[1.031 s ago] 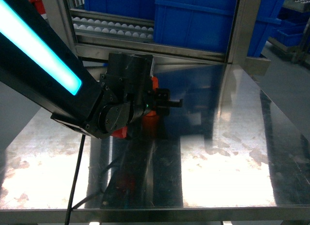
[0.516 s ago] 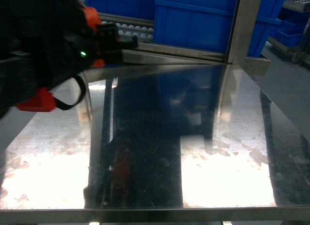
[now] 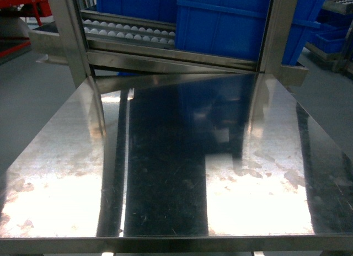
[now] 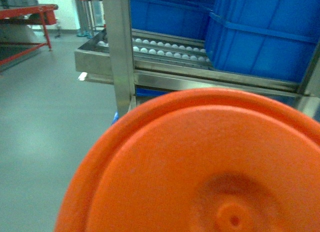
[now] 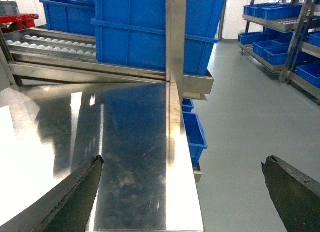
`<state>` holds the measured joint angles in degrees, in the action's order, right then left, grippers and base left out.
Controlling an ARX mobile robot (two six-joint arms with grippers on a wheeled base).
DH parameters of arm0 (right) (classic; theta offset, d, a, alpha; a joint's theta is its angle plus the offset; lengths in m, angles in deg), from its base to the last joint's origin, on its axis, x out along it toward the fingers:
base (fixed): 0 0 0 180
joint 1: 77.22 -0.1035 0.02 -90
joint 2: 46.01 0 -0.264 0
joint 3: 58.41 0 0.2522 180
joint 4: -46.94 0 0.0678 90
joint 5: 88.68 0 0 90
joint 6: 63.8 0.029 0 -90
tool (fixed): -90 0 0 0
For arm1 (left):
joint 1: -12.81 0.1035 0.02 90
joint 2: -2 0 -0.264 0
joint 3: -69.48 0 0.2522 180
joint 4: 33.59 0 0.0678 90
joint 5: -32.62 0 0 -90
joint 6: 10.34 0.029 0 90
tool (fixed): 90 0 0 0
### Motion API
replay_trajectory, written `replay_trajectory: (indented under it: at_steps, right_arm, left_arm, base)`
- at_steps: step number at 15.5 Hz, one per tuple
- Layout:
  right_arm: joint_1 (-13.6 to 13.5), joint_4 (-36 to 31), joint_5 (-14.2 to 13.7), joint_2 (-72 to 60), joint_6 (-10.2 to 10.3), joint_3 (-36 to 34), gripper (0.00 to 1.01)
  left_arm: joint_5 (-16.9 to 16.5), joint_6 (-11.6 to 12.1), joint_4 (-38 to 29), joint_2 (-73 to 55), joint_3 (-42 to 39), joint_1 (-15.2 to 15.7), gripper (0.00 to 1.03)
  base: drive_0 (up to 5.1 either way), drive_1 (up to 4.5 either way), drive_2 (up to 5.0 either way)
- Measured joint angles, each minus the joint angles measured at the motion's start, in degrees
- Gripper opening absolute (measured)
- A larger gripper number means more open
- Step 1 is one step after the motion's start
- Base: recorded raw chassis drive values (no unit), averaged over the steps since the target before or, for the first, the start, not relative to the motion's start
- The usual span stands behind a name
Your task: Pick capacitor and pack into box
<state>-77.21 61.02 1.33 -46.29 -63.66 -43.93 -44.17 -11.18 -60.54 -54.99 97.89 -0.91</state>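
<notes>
so the pale peach-pink plastic box isn't in any of the three views, and neither is a capacitor, which means as far as I can judge basically nothing of the packing is done and the whole job is left: find a capacitor, grab it, get it into the box. The shiny stainless steel table [image 3: 165, 173] in the head view carries nothing I can make out, just glare and reflections. Behind it there's a steel frame with a roller conveyor track [image 3: 129, 31] and big blue plastic bins [image 3: 220, 24] sitting on it, so I'd guess the parts might be somewhere back there, but I can't see inside any bin. The left wrist view is mostly blocked by a round orange plastic disc [image 4: 200, 167] right up against the lens, looks like a cap or part of the arm, hard to say which; the left gripper itself doesn't show, so no telling whether it's spread or closed. The right gripper [image 5: 182, 192] is spread wide with nothing between its two dark fingers [image 5: 75, 192], hovering over the table's right edge with grey floor [image 5: 240, 117] and more blue bins on shelves [image 5: 280, 27] off to the side. Neither arm shows in the head view
</notes>
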Motion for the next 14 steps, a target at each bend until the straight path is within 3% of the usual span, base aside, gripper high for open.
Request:
replay_trajectory:
  at_steps: [2, 7, 14]
  right_arm:
    - [0.00, 0.00, -0.02, 0.00, 0.00, 0.00, 0.98]
    - [0.00, 0.00, 0.00, 0.00, 0.00, 0.00, 0.98]
    - [0.00, 0.00, 0.00, 0.00, 0.00, 0.00, 0.98]
  left_arm:
    - [-1.36, 0.00, 2.54, 5.66, -1.14, -0.02, 0.43]
    - [-0.77, 0.02, 4.92, 6.88, -0.92, 0.55, 0.43]
    - [-6.38, 0.02, 9.33, 18.75, -8.55, 6.91, 0.43]
  base:
    - [0.0, 0.00, 0.0]
    - [0.0, 0.00, 0.0]
    - [0.0, 0.00, 0.0]
